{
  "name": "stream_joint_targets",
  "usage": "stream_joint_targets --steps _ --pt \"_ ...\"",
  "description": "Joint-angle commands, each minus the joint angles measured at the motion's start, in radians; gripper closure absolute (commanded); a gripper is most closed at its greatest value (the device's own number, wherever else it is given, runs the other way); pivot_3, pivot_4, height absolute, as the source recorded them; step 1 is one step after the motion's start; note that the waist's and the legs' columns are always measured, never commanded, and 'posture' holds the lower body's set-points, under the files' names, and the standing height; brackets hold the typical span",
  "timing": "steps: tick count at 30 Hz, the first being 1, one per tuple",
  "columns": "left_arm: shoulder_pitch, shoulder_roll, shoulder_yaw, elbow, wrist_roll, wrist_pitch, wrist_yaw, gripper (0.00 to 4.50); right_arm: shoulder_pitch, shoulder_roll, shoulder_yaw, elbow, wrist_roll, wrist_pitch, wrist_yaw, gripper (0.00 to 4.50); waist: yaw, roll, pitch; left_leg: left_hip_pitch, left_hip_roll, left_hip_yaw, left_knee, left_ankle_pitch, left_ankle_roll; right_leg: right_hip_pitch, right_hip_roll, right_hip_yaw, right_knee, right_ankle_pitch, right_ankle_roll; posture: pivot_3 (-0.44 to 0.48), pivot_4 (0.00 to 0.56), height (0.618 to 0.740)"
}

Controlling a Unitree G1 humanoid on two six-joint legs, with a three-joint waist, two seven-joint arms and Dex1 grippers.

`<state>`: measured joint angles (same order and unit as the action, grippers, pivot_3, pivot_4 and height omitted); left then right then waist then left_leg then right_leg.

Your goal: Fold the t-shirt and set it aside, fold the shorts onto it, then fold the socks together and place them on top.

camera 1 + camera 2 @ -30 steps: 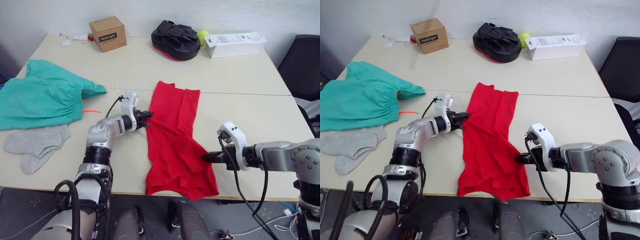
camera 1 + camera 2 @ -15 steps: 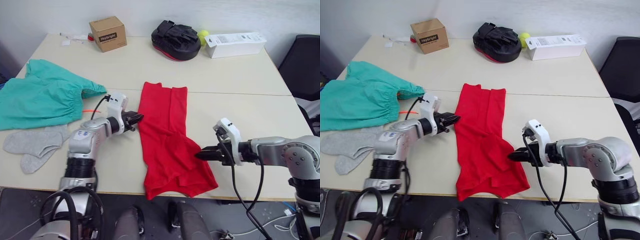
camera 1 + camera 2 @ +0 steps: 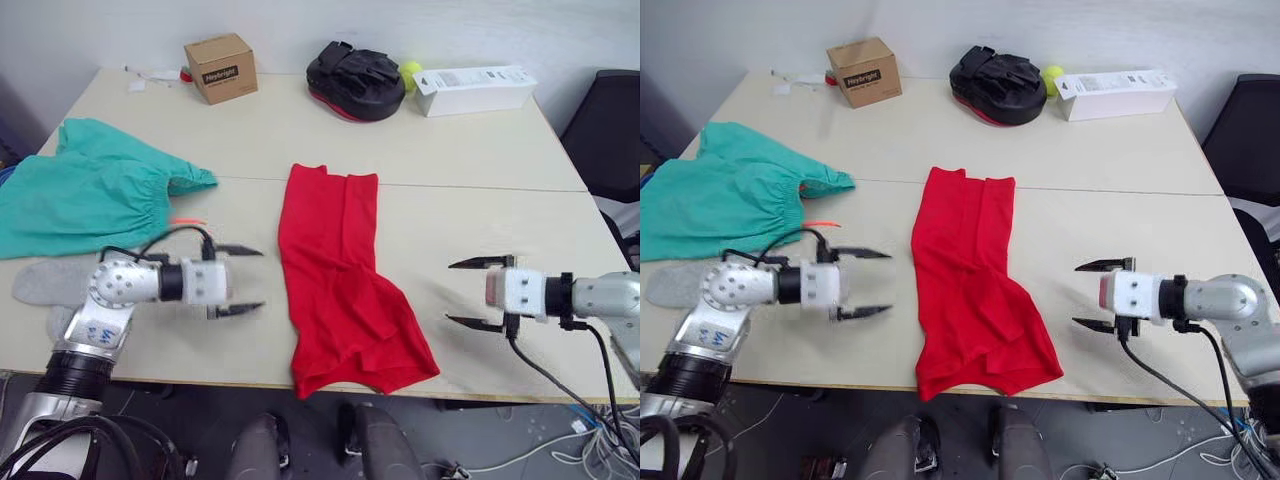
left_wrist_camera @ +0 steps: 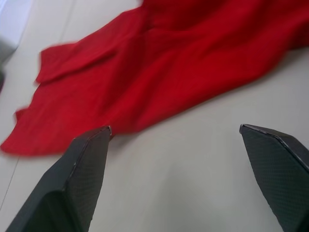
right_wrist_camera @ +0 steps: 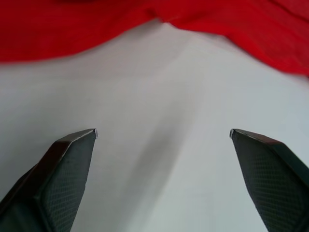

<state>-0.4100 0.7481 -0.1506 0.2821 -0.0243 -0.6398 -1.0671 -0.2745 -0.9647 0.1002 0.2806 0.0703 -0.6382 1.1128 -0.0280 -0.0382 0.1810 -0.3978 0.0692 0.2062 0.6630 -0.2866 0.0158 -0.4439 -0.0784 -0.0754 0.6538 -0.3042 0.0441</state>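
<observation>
Both grippers gape, empty, flanking the shirt.
Left gripper [image 3: 238,281] and right gripper [image 3: 477,292] spread; limp bright red cloth t-shirt [image 3: 340,270] wants pinching at its near hem corners.

A pale beige bench [image 3: 480,210] carries everything. The red t-shirt [image 3: 340,270] lies folded lengthwise at its middle, reaching the near edge. The teal-green shorts [image 3: 95,185] are spread at the left, with the grey socks [image 3: 45,285] just nearer. Along the far edge stand a small cardboard box [image 3: 220,67], a black padded mitt [image 3: 358,79], a tennis ball [image 3: 411,70] and a long white box [image 3: 475,89].
</observation>
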Motion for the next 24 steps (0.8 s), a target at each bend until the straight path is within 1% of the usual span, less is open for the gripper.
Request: stream_joint_targets --steps 1,2,5,8,14,17,21,24 --pt "-0.037 -0.008 -0.051 0.055 0.061 -0.124 -0.006 0.05 -0.062 0.019 0.050 0.116 -0.106 -0.254 -0.011 0.00 -0.001 0.001 0.000 0.002 0.000 0.000 0.000 0.000 0.000 0.001 0.000 0.001 0.001 0.000 0.000 0.000 0.150 0.740" --pt "-0.043 -0.018 -0.070 0.069 0.073 -0.147 -0.007 0.05 -0.081 0.041 0.065 0.128 -0.115 -0.273 -0.019 0.00 -0.003 0.001 0.000 0.004 0.000 0.001 0.000 0.000 0.000 0.002 0.000 0.002 0.001 0.000 0.000 0.000 0.150 0.740" --pt "-0.056 -0.053 -0.113 0.087 0.088 -0.162 -0.009 0.05 -0.126 0.098 0.109 0.142 -0.112 -0.337 -0.024 0.00 -0.007 0.002 -0.001 0.016 0.002 0.000 0.000 -0.001 0.000 0.016 0.000 0.002 -0.001 -0.001 -0.001 0.000 0.150 0.740" --pt "-0.066 -0.080 -0.151 0.082 0.076 -0.164 -0.036 0.05 -0.141 0.123 0.138 0.129 -0.079 -0.375 -0.017 0.00 -0.005 0.004 -0.002 0.022 0.003 0.000 -0.001 -0.006 0.000 0.021 0.000 0.002 0.000 -0.002 -0.003 0.000 0.150 0.740" --pt "-0.077 -0.094 -0.203 0.073 0.023 -0.170 -0.105 0.05 -0.183 0.159 0.155 0.116 -0.096 -0.456 -0.073 0.00 -0.002 0.006 -0.002 0.023 0.003 0.000 0.000 -0.006 0.000 0.022 0.000 0.002 0.001 -0.004 -0.002 0.000 0.150 0.740" --pt "-0.072 -0.097 -0.229 0.058 -0.007 -0.172 -0.141 0.05 -0.194 0.156 0.180 0.124 -0.079 -0.501 -0.080 0.00 -0.002 0.007 -0.001 0.023 0.003 0.000 0.000 -0.006 0.000 0.022 0.000 0.002 0.001 -0.004 -0.002 0.000 0.150 0.740" --pt "-0.066 -0.097 -0.262 0.051 -0.012 -0.179 -0.173 0.05 -0.182 0.133 0.198 0.180 -0.083 -0.584 -0.093 0.00 -0.002 0.007 -0.001 0.023 0.003 0.000 0.000 -0.006 0.000 0.022 0.000 0.002 0.001 -0.005 -0.002 0.000 0.150 0.740" --pt "-0.065 -0.107 -0.278 0.054 -0.003 -0.179 -0.176 0.05 -0.169 0.125 0.217 0.191 -0.088 -0.621 -0.108 0.00 -0.003 0.008 -0.001 0.024 0.003 0.000 0.000 -0.006 0.000 0.023 0.000 0.002 0.001 -0.005 -0.002 0.000 0.150 0.740"
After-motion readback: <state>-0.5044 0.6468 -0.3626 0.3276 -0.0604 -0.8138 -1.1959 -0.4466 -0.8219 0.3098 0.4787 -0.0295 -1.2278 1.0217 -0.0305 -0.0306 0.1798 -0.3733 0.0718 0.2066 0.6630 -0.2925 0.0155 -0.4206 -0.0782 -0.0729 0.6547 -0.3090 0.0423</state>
